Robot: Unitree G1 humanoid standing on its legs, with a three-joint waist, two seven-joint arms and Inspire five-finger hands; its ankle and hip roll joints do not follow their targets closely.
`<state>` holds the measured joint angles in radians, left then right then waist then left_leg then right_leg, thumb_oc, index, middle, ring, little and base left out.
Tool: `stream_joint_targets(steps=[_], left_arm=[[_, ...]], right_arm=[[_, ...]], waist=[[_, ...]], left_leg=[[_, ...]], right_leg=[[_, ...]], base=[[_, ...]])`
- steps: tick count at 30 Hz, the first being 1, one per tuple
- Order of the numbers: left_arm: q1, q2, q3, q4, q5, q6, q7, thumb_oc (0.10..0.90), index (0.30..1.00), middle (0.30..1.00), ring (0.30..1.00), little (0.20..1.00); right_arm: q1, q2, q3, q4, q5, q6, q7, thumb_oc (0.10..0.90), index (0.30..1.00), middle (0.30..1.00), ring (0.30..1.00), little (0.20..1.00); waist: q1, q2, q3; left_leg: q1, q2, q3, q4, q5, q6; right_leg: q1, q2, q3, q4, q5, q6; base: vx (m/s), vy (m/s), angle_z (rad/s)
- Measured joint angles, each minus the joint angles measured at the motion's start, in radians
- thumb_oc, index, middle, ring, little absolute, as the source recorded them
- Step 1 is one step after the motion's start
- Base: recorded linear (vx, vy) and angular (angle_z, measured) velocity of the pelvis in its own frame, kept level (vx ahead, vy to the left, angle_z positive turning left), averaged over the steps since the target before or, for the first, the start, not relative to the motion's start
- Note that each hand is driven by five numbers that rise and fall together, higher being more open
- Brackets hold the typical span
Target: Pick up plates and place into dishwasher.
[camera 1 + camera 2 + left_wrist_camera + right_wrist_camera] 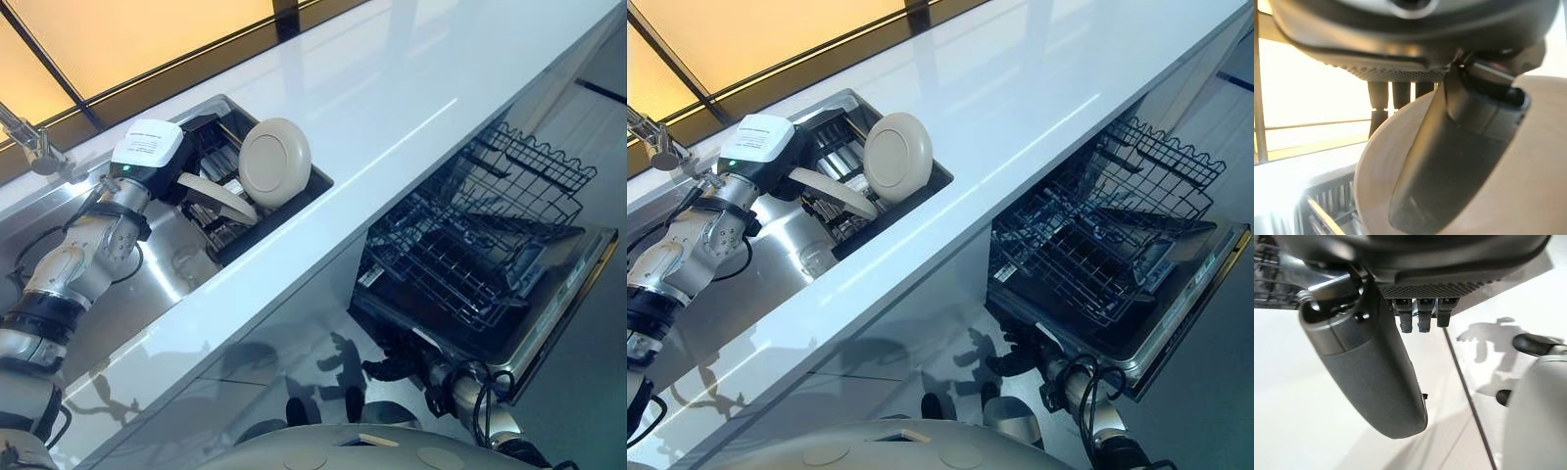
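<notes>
I am early in the job: my left hand (186,176) reaches into the black slatted dish rack (294,201) set in the steel sink (157,274), and its thumb and fingers pinch the rim of a flat beige round plate (217,194) that lies tilted among the slats. My left wrist camera shows this plate close up, with my thumb across its face and my fingers behind its edge. A second beige round plate (274,162) stands upright in the same rack, just beside the one I hold, on the side away from my arm. Well apart from the rack, past the long glossy white countertop (411,88) and below its front edge, the dishwasher's dark wire basket (470,245) is pulled out over the open door, and I see no plates in it. My right hand (1376,372) hangs low near that basket, fingers relaxed and holding nothing. By my judgement no plate has been loaded yet; both still need lifting from the rack and carrying across to the basket.
</notes>
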<state>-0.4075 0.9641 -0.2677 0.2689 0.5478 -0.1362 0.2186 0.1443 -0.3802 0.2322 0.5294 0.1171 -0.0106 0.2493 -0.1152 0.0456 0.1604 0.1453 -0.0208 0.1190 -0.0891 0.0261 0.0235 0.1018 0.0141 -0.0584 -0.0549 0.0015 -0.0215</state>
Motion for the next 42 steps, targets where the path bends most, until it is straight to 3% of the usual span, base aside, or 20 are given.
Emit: stream_joint_targets(steps=[4, 10, 17, 23, 27, 30, 35, 39, 42], left_arm=[[0.075, 0.027, 0.097, -0.105, -0.023, -0.021, 0.073, 0.100, 0.300, 0.300, 0.300, 0.200], [0.154, 0.031, 0.233, -0.231, -0.040, -0.035, 0.161, 0.100, 0.300, 0.300, 0.300, 0.200], [0.271, 0.032, 0.392, -0.335, -0.041, -0.043, 0.273, 0.100, 0.300, 0.300, 0.300, 0.200], [0.289, 0.032, 0.396, -0.371, -0.049, -0.039, 0.303, 0.100, 0.300, 0.300, 0.300, 0.200], [0.290, 0.032, 0.396, -0.438, -0.068, -0.036, 0.303, 0.100, 0.300, 0.300, 0.300, 0.200], [0.288, 0.029, 0.395, -0.467, -0.080, -0.034, 0.301, 0.100, 0.300, 0.300, 0.300, 0.200], [0.259, -0.035, 0.378, -0.528, -0.118, -0.042, 0.254, 0.100, 0.300, 0.300, 0.300, 0.200], [0.220, -0.095, 0.328, -0.535, -0.200, -0.055, 0.197, 0.100, 0.300, 0.300, 0.300, 0.200], [0.209, -0.145, 0.289, -0.535, -0.277, -0.058, 0.133, 0.100, 0.300, 0.300, 0.300, 0.200]], right_arm=[[0.020, 0.000, -0.008, -0.074, 0.005, -0.001, -0.006, 0.800, 0.900, 0.900, 0.900, 0.900], [0.079, 0.009, -0.074, -0.259, 0.102, 0.001, -0.079, 0.800, 0.900, 0.900, 0.900, 0.900], [0.137, 0.019, -0.229, -0.492, 0.148, -0.066, -0.329, 0.800, 0.900, 0.900, 0.900, 0.900], [0.119, 0.023, -0.292, -0.598, 0.102, -0.153, -0.619, 0.800, 0.900, 0.900, 0.900, 0.900], [0.066, 0.017, -0.339, -0.640, 0.009, -0.241, -0.741, 0.800, 0.900, 0.900, 0.900, 0.900], [0.021, -0.030, -0.337, -0.699, -0.044, -0.278, -0.732, 0.800, 0.900, 0.900, 0.900, 0.900], [-0.087, -0.218, -0.282, -0.802, -0.125, -0.299, -0.542, 0.800, 0.900, 0.900, 0.900, 0.900], [-0.166, -0.322, -0.195, -0.827, -0.212, -0.290, -0.421, 0.800, 0.900, 0.900, 0.900, 0.900], [-0.224, -0.342, -0.134, -0.827, -0.265, -0.260, -0.370, 0.800, 0.900, 0.900, 0.900, 0.900]], waist=[[0.002, -0.018, 0.011], [0.001, -0.019, 0.012], [-0.026, -0.018, 0.011], [-0.032, -0.006, 0.009], [-0.043, 0.002, 0.006], [-0.050, 0.017, -0.002], [-0.018, 0.044, -0.020], [0.015, 0.043, -0.023], [0.043, 0.039, -0.025]], left_leg=[[0.000, 0.000, 0.001, 0.000, 0.000, 0.000], [0.000, -0.001, 0.006, 0.000, -0.002, 0.001], [0.003, 0.000, 0.034, 0.000, -0.007, 0.004], [0.003, 0.000, 0.064, 0.000, -0.008, 0.004], [0.004, 0.000, 0.069, 0.000, -0.008, 0.004], [0.003, 0.000, 0.069, 0.000, -0.008, 0.004], [0.001, 0.003, 0.058, 0.000, -0.008, 0.003], [-0.004, 0.003, 0.031, 0.000, -0.002, 0.001], [-0.006, 0.001, 0.021, 0.000, 0.000, 0.001]], right_leg=[[0.000, 0.000, 0.001, -0.001, 0.000, 0.000], [-0.006, 0.000, 0.015, 0.002, 0.000, 0.000], [-0.015, 0.003, 0.045, 0.003, 0.004, 0.007], [-0.027, 0.004, 0.075, 0.006, 0.011, 0.013], [-0.027, 0.004, 0.078, 0.006, 0.014, 0.012], [-0.027, 0.004, 0.078, 0.005, 0.016, 0.011], [-0.026, 0.008, 0.073, 0.001, 0.021, 0.004], [-0.025, 0.008, 0.053, 0.002, 0.021, 0.003], [-0.023, 0.006, 0.044, 0.000, 0.021, 0.003]], base=[[0.00, 0.000, 0.00], [-0.04, 0.020, -0.05], [-0.03, 0.045, -0.12], [0.00, 0.051, -0.15], [-0.01, 0.019, -0.06], [0.00, 0.000, 0.00], [-0.04, -0.037, 0.03], [-0.02, -0.040, 0.14], [-0.04, -0.032, 0.11]])
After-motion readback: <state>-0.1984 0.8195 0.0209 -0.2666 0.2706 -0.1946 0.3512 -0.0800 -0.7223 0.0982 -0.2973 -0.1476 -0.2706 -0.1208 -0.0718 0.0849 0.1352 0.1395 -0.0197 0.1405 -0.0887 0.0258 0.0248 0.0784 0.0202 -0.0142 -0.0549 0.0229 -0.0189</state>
